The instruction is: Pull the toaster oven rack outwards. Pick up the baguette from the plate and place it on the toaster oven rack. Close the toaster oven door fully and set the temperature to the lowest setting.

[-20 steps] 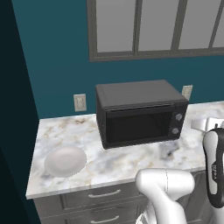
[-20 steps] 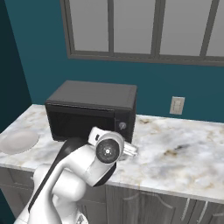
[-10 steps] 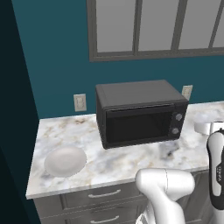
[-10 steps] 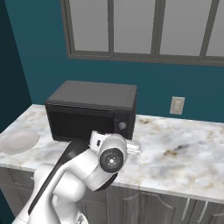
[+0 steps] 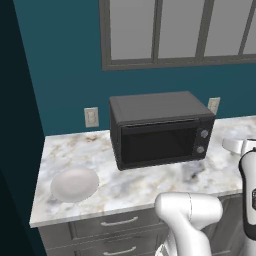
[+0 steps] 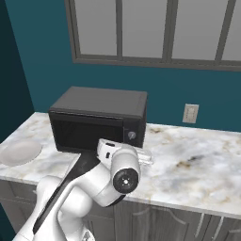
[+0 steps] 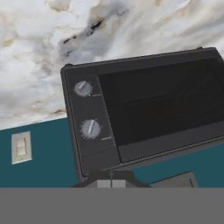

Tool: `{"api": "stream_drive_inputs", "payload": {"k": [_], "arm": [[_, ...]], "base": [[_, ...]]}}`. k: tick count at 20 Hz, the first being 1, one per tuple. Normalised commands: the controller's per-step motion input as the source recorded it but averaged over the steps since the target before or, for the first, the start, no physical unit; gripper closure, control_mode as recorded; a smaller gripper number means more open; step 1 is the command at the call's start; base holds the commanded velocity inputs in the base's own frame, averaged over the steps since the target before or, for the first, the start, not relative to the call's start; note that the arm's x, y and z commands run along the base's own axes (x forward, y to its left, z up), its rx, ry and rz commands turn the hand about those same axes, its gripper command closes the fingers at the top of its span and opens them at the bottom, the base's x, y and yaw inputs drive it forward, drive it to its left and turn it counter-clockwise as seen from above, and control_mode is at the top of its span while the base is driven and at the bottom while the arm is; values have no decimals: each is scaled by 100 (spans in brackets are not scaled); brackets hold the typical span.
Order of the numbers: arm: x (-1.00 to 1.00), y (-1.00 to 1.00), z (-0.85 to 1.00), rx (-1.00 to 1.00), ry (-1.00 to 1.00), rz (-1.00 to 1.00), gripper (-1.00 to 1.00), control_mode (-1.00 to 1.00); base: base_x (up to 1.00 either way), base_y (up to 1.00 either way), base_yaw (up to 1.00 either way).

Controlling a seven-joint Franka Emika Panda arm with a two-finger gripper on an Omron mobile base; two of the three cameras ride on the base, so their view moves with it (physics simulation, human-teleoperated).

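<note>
The toaster oven [image 5: 160, 129] stands on the marble counter [image 5: 150, 185] with its dark-glass door [image 5: 157, 145] closed upright. In the hand view the toaster oven [image 7: 144, 105] appears upside down, its two round knobs [image 7: 83, 89] [image 7: 90, 129] on the panel beside the door [image 7: 166, 105]. My gripper [image 7: 110, 180] is shut on nothing, held in front of the knob panel and apart from it. The white plate [image 5: 75, 183] lies bare at the counter's left, also seen as the plate [image 6: 19, 152]. The rack is hidden behind the dark pane. The baguette is out of view.
Wall outlets [image 5: 91, 117] [image 5: 214, 105] flank the oven on the teal wall, under a window [image 5: 175, 30]. Open counter [image 6: 197, 164] stretches to the oven's right. Drawers [image 5: 120, 225] run below the counter's front edge. My arm [image 6: 113, 174] stands before the oven's right half.
In the right base view my wrist has drifted a little down and to the right. The oven, its door and the plate have not moved.
</note>
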Motion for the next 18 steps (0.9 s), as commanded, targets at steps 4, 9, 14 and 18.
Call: {"api": "stream_drive_inputs", "payload": {"k": [4, 9, 14, 18], "arm": [[18, 47, -37, -12, -28, 0, 100, -100], [12, 48, -48, -19, -26, 0, 100, -100], [13, 53, -46, -20, -17, 0, 100, -100], [14, 56, -45, -21, -12, 0, 100, -100]], "base": [[0, 0, 0], [0, 0, 0], [0, 0, 0], [0, 0, 0]]}}
